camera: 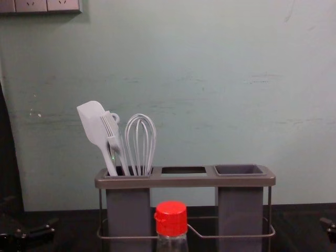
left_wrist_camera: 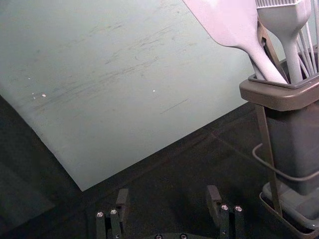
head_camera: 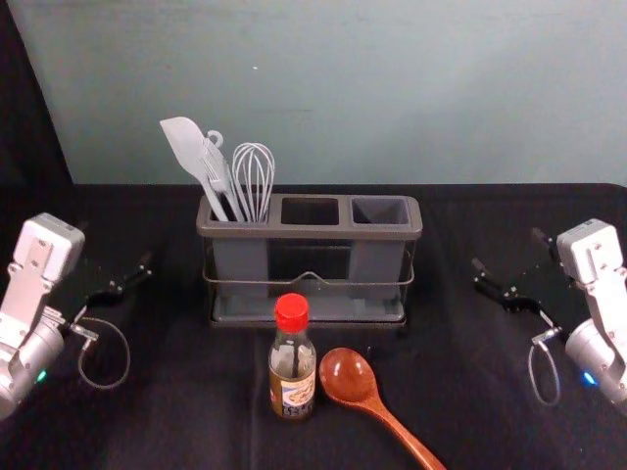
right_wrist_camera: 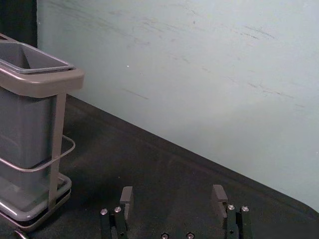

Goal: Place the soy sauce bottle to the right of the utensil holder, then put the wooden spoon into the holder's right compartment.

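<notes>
The soy sauce bottle [head_camera: 293, 377], red-capped, stands upright in front of the utensil holder [head_camera: 310, 232]. Just right of it lies the wooden spoon [head_camera: 348, 376], bowl toward the holder and handle toward the front right. The holder's right compartment [head_camera: 381, 211] is empty; white utensils [head_camera: 223, 168] fill its left one. My left gripper [head_camera: 115, 246] is open, left of the holder, with nothing between its fingers; the left wrist view also shows that gripper [left_wrist_camera: 168, 195]. Right of the holder, my right gripper [head_camera: 507, 251] is open and holds nothing, as the same gripper [right_wrist_camera: 173, 193] in the right wrist view confirms.
A black cloth [head_camera: 186, 411] covers the table, and a pale wall [head_camera: 392, 98] rises behind its back edge. The holder's wire rail [camera: 247, 237] runs along its front. A socket panel [camera: 39, 6] is mounted high on the wall.
</notes>
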Motion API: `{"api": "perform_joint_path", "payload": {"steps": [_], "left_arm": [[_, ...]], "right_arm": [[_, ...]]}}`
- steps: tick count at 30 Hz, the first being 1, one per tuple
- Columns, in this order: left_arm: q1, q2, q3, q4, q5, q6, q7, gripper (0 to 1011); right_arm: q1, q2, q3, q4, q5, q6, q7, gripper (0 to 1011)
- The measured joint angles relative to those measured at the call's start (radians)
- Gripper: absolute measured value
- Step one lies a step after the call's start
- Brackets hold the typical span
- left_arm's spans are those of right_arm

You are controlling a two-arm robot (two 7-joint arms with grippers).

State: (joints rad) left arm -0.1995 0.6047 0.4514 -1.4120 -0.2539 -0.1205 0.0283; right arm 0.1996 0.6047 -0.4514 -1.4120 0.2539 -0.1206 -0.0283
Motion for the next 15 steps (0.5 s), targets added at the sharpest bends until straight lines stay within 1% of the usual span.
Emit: {"api": "perform_joint_path", "payload": {"steps": [13,15], "left_arm": [[0.000,0.000,0.000,0.000,0.000,0.000,0.000,1011],[0.000,0.000,0.000,0.000,0.000,0.000,0.000,1012]], "right_arm": [[0.000,0.000,0.000,0.000,0.000,0.000,0.000,1004],[-0.006,0.001,0.004,-0.005,-0.009,-0.013,-0.001,1004]]}}
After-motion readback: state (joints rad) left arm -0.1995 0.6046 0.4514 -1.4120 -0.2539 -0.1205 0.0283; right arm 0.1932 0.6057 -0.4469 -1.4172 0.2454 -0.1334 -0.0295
